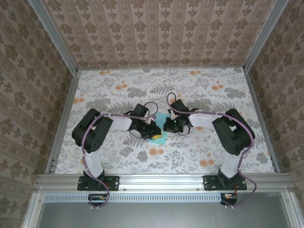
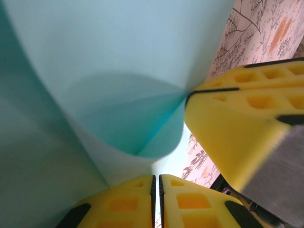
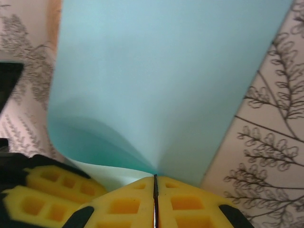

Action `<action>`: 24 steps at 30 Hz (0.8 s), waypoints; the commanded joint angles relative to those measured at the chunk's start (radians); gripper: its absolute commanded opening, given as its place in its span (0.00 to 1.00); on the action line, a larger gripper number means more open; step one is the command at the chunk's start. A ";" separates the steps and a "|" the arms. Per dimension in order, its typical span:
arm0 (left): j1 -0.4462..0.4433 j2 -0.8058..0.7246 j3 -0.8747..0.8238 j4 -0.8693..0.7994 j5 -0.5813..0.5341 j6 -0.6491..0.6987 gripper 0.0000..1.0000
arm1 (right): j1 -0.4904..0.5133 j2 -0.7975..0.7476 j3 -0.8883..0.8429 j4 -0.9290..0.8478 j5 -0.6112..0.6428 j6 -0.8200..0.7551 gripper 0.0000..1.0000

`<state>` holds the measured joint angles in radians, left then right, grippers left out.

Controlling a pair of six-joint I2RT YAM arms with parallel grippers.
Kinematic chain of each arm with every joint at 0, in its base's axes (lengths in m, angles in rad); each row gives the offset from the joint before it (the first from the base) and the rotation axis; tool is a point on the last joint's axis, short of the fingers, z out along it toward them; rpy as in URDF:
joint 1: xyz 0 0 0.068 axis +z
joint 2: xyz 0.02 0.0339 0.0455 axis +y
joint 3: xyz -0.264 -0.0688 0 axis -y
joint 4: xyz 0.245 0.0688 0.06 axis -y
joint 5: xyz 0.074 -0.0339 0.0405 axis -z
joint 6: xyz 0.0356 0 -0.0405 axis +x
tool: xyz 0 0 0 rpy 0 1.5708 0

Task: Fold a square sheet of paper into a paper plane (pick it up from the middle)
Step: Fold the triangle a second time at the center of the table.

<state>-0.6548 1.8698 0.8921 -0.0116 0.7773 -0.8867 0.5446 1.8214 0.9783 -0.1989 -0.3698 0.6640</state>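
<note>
We have the paper bowed between 2 grippers: the left gripper is by its left side, the right gripper clamps its right, tips close together.

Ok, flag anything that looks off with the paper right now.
The square sheet of paper isn't flat: it bows into a loose curl between the left gripper and right gripper, only the right one pinched shut on it. No tear shows.
</note>
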 commanded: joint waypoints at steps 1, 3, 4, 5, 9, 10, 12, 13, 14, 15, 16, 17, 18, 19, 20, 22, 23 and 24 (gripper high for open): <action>0.005 -0.016 -0.006 -0.062 -0.054 0.002 0.14 | 0.003 0.032 0.008 -0.062 0.043 -0.033 0.09; 0.004 -0.047 -0.005 -0.019 -0.048 0.006 0.15 | 0.003 0.044 0.006 -0.076 0.048 -0.048 0.08; 0.006 -0.065 0.000 -0.007 -0.054 0.013 0.15 | 0.003 0.049 0.003 -0.079 0.047 -0.060 0.08; 0.008 -0.078 0.007 -0.009 -0.064 0.022 0.15 | 0.003 0.053 0.002 -0.083 0.047 -0.067 0.08; 0.009 -0.099 0.031 -0.031 -0.109 0.055 0.16 | 0.003 0.069 -0.001 -0.093 0.049 -0.090 0.07; 0.009 -0.090 0.035 -0.035 -0.108 0.057 0.16 | 0.003 0.074 0.000 -0.094 0.048 -0.092 0.07; 0.010 -0.070 0.041 -0.034 -0.101 0.054 0.16 | 0.003 0.081 0.003 -0.095 0.047 -0.093 0.07; 0.009 -0.057 0.042 -0.034 -0.099 0.051 0.16 | 0.003 0.083 0.003 -0.094 0.047 -0.094 0.07; 0.009 -0.048 0.043 -0.035 -0.101 0.050 0.16 | 0.003 0.085 0.005 -0.094 0.046 -0.093 0.07; 0.009 -0.042 0.043 -0.037 -0.104 0.050 0.15 | 0.003 0.087 0.005 -0.094 0.046 -0.094 0.07; 0.009 -0.036 0.045 -0.035 -0.110 0.052 0.16 | 0.003 0.087 0.005 -0.093 0.044 -0.095 0.07; 0.009 -0.032 0.048 -0.035 -0.117 0.054 0.15 | 0.003 0.087 0.005 -0.092 0.044 -0.096 0.07; 0.009 -0.028 0.052 -0.036 -0.123 0.058 0.15 | 0.003 0.090 0.006 -0.093 0.044 -0.098 0.07; 0.009 -0.023 0.056 -0.037 -0.127 0.060 0.16 | 0.003 0.093 0.007 -0.095 0.045 -0.099 0.07; 0.009 -0.019 0.059 -0.041 -0.127 0.061 0.15 | 0.003 0.092 0.005 -0.096 0.045 -0.101 0.07; 0.009 -0.009 0.063 -0.052 -0.158 0.064 0.15 | 0.003 0.094 0.004 -0.096 0.046 -0.103 0.07; 0.009 -0.006 0.064 -0.063 -0.174 0.067 0.15 | 0.003 0.095 0.003 -0.096 0.046 -0.104 0.07; 0.009 -0.005 0.065 -0.081 -0.196 0.069 0.15 | 0.003 0.097 0.003 -0.098 0.049 -0.106 0.07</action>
<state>-0.6529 1.8484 0.9352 -0.0349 0.6407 -0.8505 0.5415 1.8412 1.0027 -0.2287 -0.3740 0.5785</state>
